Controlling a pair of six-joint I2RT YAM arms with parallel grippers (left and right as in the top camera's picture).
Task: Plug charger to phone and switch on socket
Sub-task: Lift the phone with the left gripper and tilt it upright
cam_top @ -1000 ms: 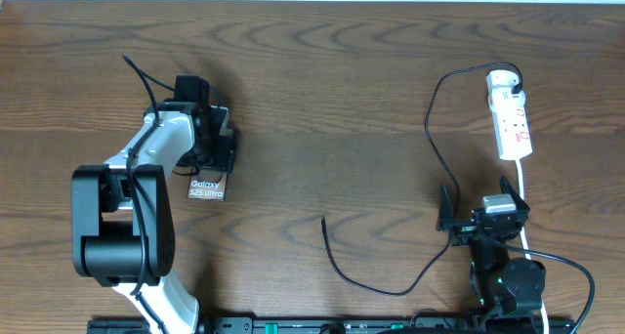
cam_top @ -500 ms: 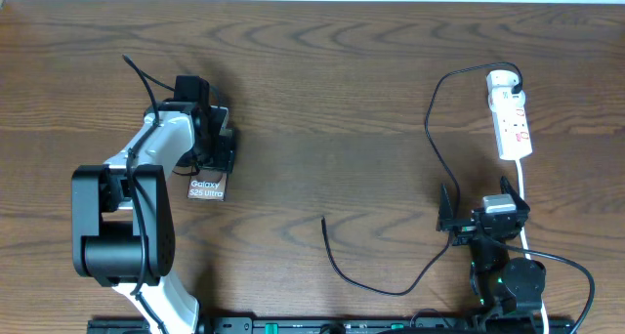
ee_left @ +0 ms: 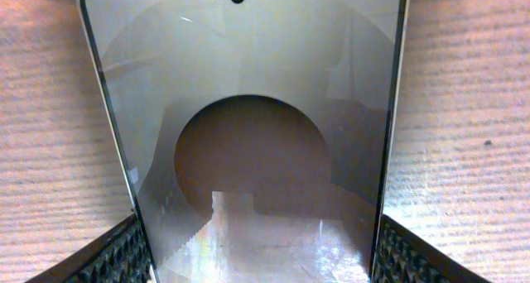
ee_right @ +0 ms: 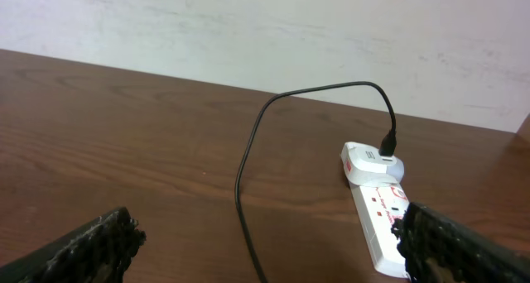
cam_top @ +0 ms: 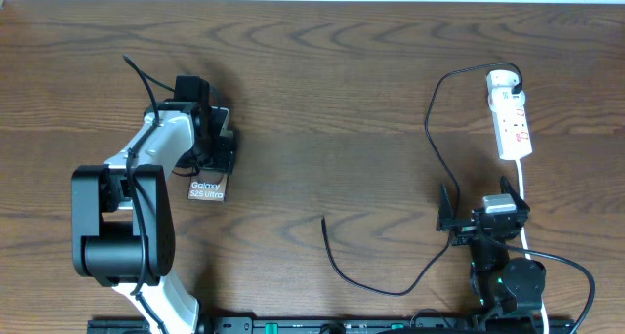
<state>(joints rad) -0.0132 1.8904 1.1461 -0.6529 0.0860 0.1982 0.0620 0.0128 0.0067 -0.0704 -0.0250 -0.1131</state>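
The phone (cam_top: 207, 187) lies flat at the left, its "Galaxy" end sticking out toward me; its glossy face fills the left wrist view (ee_left: 248, 109). My left gripper (cam_top: 216, 145) straddles it, with both fingers against its long edges (ee_left: 263, 251). The charger's white adapter (cam_top: 502, 80) sits in the far end of the socket (cam_top: 515, 125) at the right. Its black cable (cam_top: 431, 144) loops down to a free connector tip (cam_top: 324, 219) in the middle. My right gripper (cam_top: 484, 217) is open and empty, near the cable, below the socket. In the right wrist view the fingers (ee_right: 269, 242) frame the cable (ee_right: 247, 155), the adapter (ee_right: 370, 162) and the socket (ee_right: 383, 225).
The socket's white cord (cam_top: 522, 183) runs down past my right gripper toward the front edge. The table (cam_top: 322, 100) is dark wood. A pale wall (ee_right: 248, 26) stands behind its far edge.
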